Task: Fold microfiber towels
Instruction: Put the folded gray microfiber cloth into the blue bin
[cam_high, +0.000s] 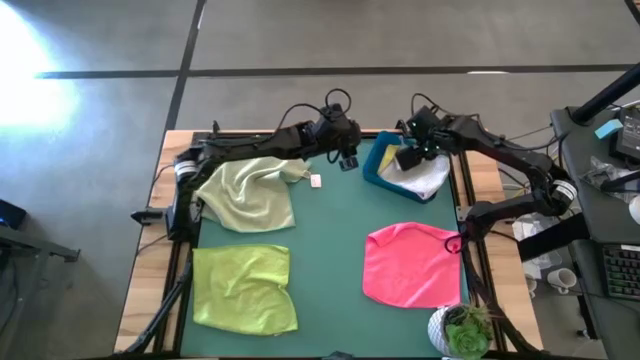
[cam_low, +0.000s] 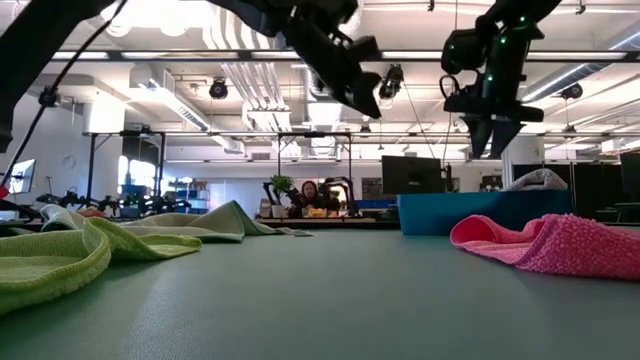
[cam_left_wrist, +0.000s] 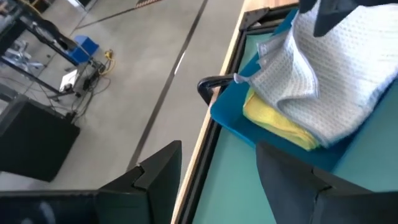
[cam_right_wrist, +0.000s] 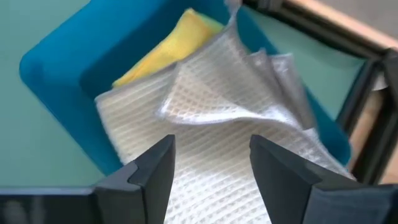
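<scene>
right gripper (cam_right_wrist: 211, 162) hangs above the blue bin (cam_high: 378, 168), jaws half open and empty, over the grey towel (cam_right_wrist: 249, 99) lying on the yellow towel (cam_right_wrist: 163, 46). left gripper (cam_high: 347, 160) hovers beside the bin, jaws half open.

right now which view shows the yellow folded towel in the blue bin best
The left wrist view: the yellow folded microfiber towel shows its stacked edge in the blue rectangular bin, under the light grey waffle-weave towel. The right wrist view shows only a yellow strip. The high view gives a small patch; the low view shows none.
</scene>
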